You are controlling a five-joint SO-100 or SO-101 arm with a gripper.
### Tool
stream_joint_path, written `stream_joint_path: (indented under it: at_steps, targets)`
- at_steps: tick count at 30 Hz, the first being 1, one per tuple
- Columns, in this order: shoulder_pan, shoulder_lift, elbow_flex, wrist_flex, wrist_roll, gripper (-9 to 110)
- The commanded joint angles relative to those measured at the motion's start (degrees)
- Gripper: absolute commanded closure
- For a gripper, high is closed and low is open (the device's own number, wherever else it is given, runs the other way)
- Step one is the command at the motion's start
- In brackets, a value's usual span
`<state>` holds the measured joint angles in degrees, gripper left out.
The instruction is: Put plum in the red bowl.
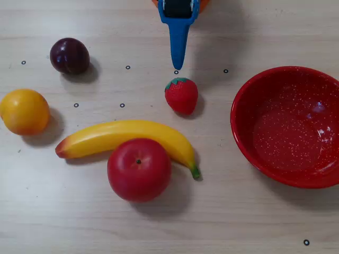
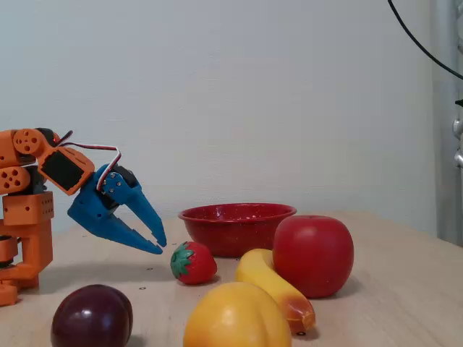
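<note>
The plum [image 1: 69, 55] is a dark maroon round fruit lying at the upper left of the overhead view; in the fixed view the plum [image 2: 92, 316] sits at the front left. The speckled red bowl [image 1: 288, 124] stands empty at the right edge, and in the fixed view the bowl [image 2: 237, 224] is behind the other fruit. My blue gripper [image 1: 177, 66] reaches in from the top centre, well to the right of the plum and just above a strawberry. In the fixed view the gripper [image 2: 161, 246] hovers low over the table, its fingertips together, holding nothing.
A strawberry [image 1: 181, 95] lies just below the gripper tip. A banana [image 1: 127, 138], a red apple [image 1: 139, 169] and an orange fruit [image 1: 24, 111] fill the lower left. The orange arm base [image 2: 25, 217] stands at the left of the fixed view.
</note>
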<state>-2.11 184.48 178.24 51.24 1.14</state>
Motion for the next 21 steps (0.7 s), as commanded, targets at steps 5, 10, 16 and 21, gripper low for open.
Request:
stream_joint_path:
  at_steps: [5, 10, 16, 21]
  targets:
    - [0.3, 0.6, 0.4, -0.7, 0.2, 101]
    - [0.3, 0.6, 0.4, -0.7, 0.4, 101]
    - [0.5, -0.4, 0.1, -0.6, 1.2, 101]
    - [0.4, -4.5, -2.5, -0.6, 2.8, 101]
